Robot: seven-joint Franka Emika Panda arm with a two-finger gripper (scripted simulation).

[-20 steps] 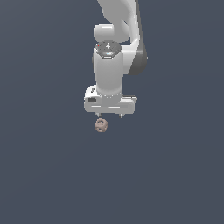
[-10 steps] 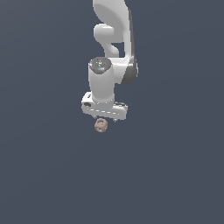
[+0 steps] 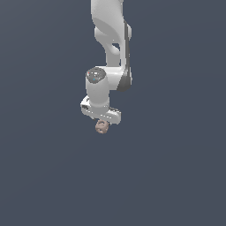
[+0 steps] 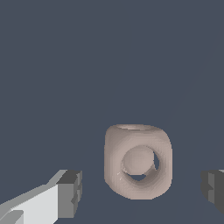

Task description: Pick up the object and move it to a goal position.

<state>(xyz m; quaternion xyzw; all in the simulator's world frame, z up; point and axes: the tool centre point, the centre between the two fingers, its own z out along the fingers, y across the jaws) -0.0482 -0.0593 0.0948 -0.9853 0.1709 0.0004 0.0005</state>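
Though end effector (image 4: 141,192) gapes, object (image 4: 138,161) partly hidden beneath.

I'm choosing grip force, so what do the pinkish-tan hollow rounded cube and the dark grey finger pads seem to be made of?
The pinkish-tan hollow rounded cube looks like matte plastic or clay: soft even shading, no glints, though a render leaves that open. The dark grey finger pads look like dull rubber, flat and unreflective. They flank the cube with gaps on both sides.

A glossy white jointed robot arm (image 3: 110,39) comes down from the top edge against a plain dark grey-blue backdrop (image 3: 176,167). Its white gripper (image 3: 102,122) points downward. A small pinkish-tan rounded lump with dark pits (image 3: 102,127) sits right under the gripper's underside, partly overlapped by it; whether the fingers touch it cannot be told.
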